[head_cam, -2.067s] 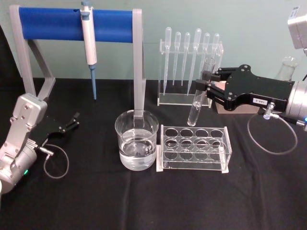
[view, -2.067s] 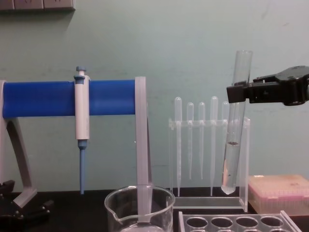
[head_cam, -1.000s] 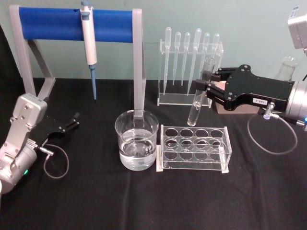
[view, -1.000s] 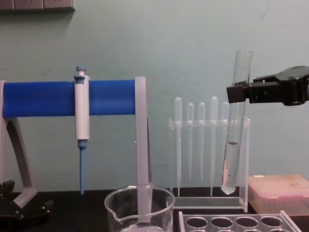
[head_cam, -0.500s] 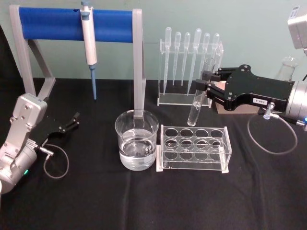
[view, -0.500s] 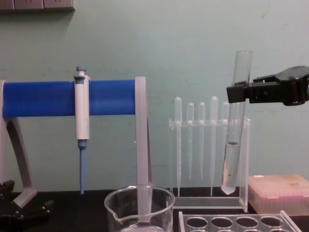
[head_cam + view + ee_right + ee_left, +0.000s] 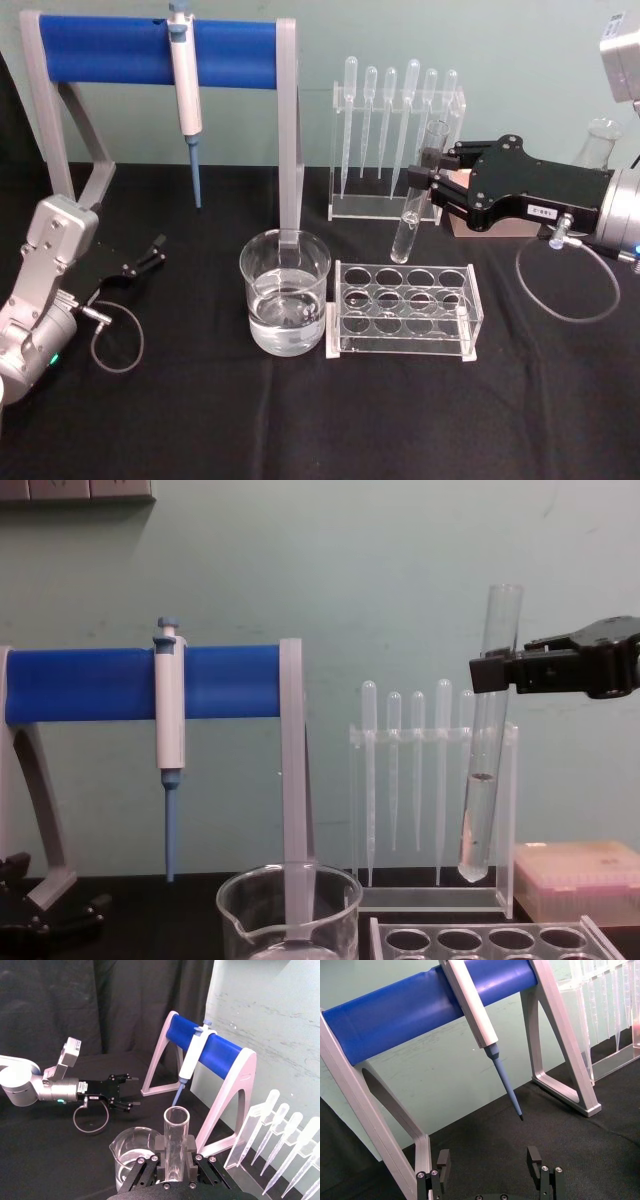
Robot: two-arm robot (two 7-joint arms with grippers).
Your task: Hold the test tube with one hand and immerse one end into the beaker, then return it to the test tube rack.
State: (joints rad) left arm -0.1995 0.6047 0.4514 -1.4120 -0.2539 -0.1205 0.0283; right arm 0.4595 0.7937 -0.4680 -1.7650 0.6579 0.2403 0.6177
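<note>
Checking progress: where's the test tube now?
Head view, right of centre: the test tube, held in the right gripper, hangs above the back edge of the rack, right of the beaker.

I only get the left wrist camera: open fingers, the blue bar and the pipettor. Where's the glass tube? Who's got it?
Observer: The right gripper is shut on the test tube, gripping its upper part and holding it nearly upright in the air.
Child: Is it in the water?
Observer: No, its round bottom hangs over the back of the test tube rack, right of the beaker.
Child: Is there water?
Observer: Yes, clear liquid fills the beaker's lower part.
</note>
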